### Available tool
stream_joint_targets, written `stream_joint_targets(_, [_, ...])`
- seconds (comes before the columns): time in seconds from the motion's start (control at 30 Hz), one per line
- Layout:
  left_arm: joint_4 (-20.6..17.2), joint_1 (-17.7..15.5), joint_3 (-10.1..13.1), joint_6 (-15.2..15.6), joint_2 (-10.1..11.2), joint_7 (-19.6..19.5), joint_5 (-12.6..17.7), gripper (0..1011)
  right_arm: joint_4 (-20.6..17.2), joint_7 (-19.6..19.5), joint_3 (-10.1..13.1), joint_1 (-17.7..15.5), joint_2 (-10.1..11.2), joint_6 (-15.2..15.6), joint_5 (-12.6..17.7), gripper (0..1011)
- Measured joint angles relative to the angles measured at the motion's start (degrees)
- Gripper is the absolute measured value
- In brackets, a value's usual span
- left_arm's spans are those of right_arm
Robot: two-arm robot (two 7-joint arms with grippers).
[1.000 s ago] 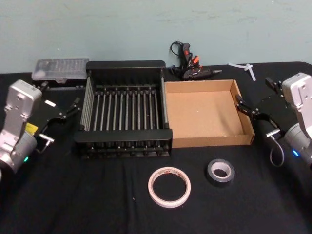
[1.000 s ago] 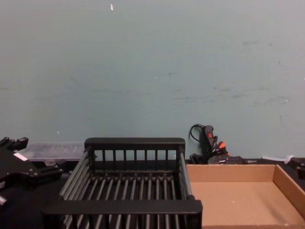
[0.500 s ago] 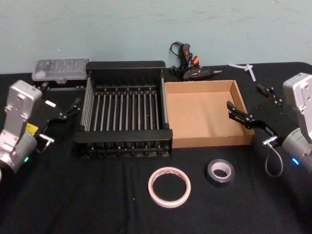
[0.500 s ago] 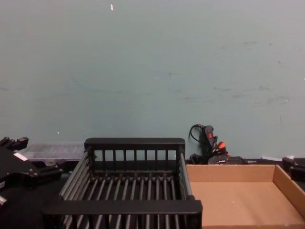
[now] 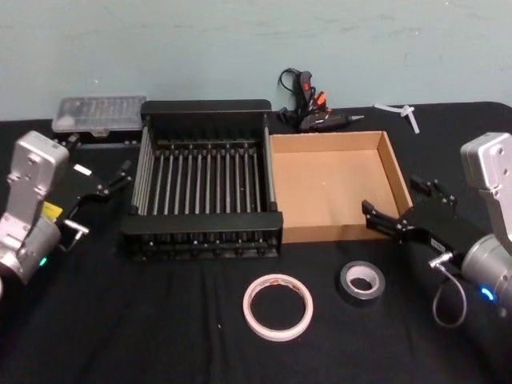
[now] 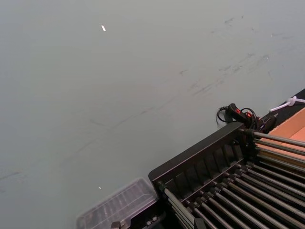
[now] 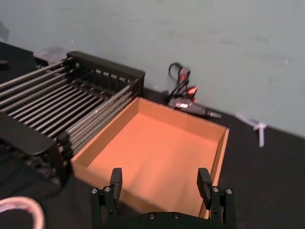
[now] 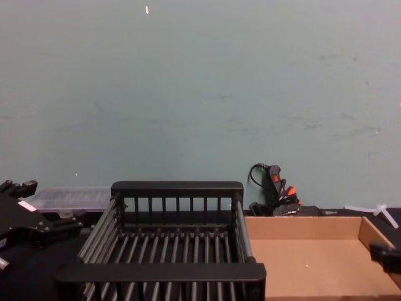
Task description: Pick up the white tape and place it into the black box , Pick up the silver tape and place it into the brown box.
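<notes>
Left gripper [image 5: 112, 182] sits at the left edge of the head view, beside the black box [image 5: 204, 114], its fingers spread apart and holding nothing. The black box occupies the upper centre-left of that view, slatted floor bars running front to back, long side across the frame. Flush against its right wall sits the brown box [image 5: 404, 180], a shallow cardboard tray in the upper centre-right, lying flat with its longer side also across the frame.

In the lower centre of the head view the white tape [image 5: 278, 306] lies flat on the black tablecloth [image 5: 120, 320], hole facing up, red marks on its far rim. Just right of it, apart, the silver tape [image 5: 362, 282] also lies flat with its pale core upward.

The right gripper [image 5: 404, 210] is at the right of the frame, over the brown box's front right corner and beyond the silver tape, jaws wide open, gripping nothing. In the right wrist view its two fingertips [image 7: 116, 177] stand apart above the tray's near wall.
</notes>
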Motion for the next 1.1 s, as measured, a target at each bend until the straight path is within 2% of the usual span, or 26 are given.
stream_joint_targets(0.03, [0.0,0.0,0.0,0.0,0.0,0.0,0.0,1001,0.0,0.0,0.0,0.0,0.0,0.0,0.0,1002])
stream_joint_targets(0.27, [0.0,0.0,0.0,0.0,0.0,0.0,0.0,1001,-3.0,0.8,1.6,-3.1,-0.3,5.8,2.5,1002])
stream_joint_targets(0.47, [0.0,0.0,0.0,0.0,0.0,0.0,0.0,1001,-4.2,1.0,2.1,-4.4,-0.9,10.3,3.4,1002])
stream_joint_targets(0.77, [0.0,0.0,0.0,0.0,0.0,0.0,0.0,1001,-4.0,1.2,2.3,-4.3,-1.6,16.2,3.5,1002])
stream_joint_targets(1.1, [0.0,0.0,0.0,0.0,0.0,0.0,0.0,1001,-2.8,2.5,2.2,-3.5,-2.0,19.6,2.7,1002])
